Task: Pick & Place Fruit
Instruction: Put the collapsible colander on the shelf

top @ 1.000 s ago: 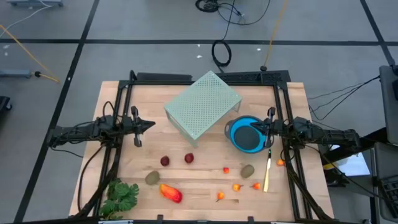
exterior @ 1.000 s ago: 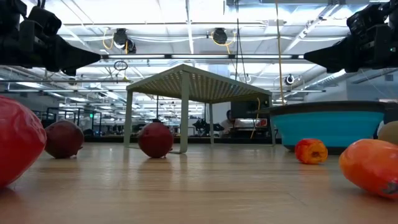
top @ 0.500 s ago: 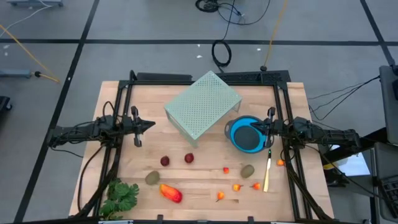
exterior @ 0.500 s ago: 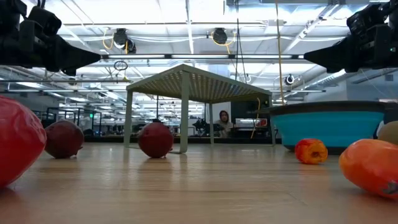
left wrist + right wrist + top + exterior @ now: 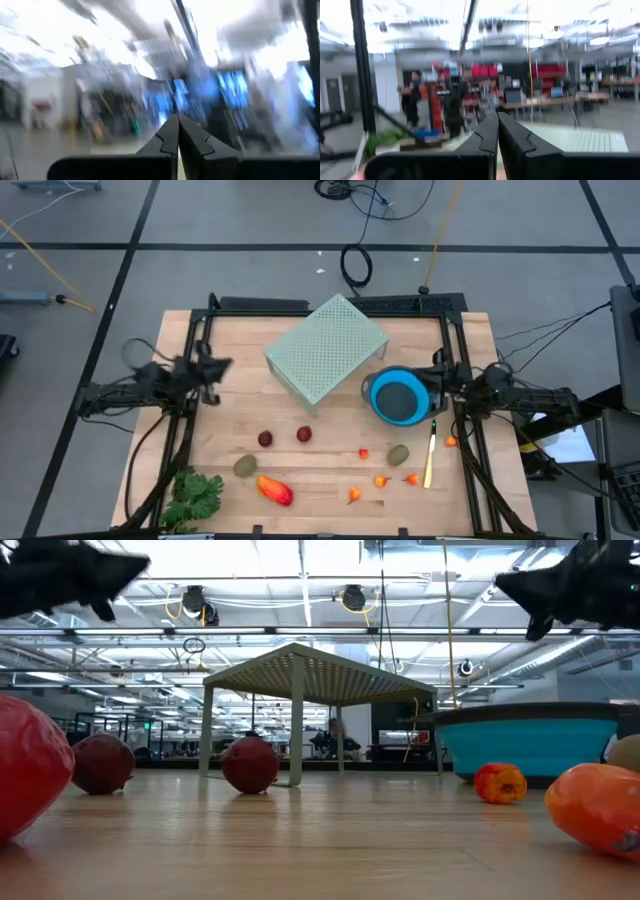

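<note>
Fruit [image 5: 265, 439] is all loose on the table [image 5: 470, 340] in front of the blue bowl [image 5: 397, 397], which looks empty, so nothing's placed yet, with left hand [image 5: 218, 367] and right hand [image 5: 437, 376] both pinched together, holding nothing, either side of it.

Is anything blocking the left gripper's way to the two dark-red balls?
Nothing visible does. The left gripper hangs shut above the table's left side, and only bare wood lies between it and the dark-red balls. The perforated green stand sits off to the side, behind that line.
</note>
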Action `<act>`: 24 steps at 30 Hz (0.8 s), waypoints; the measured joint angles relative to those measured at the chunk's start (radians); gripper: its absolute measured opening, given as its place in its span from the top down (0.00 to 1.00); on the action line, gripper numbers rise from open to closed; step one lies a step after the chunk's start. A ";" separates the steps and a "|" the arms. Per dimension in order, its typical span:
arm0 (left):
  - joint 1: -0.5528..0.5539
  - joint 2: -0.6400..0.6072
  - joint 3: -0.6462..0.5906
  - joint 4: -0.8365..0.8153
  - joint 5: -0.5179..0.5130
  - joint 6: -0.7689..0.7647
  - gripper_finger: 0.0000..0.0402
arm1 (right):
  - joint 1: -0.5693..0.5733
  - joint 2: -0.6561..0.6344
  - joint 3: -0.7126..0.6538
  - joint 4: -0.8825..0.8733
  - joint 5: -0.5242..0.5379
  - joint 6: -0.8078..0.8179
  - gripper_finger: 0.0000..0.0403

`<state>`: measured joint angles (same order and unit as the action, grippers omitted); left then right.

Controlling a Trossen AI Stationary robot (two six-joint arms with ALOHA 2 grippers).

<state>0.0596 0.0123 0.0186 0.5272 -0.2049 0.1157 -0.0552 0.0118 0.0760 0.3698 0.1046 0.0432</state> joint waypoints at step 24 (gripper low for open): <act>-0.017 0.359 0.616 -0.565 0.178 -0.313 0.98 | 0.000 0.191 0.088 0.297 0.054 0.517 0.99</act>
<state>0.0425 0.3714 0.6342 -0.0383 -0.0267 -0.1972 -0.0551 0.2032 0.1638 0.6672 0.1589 0.5601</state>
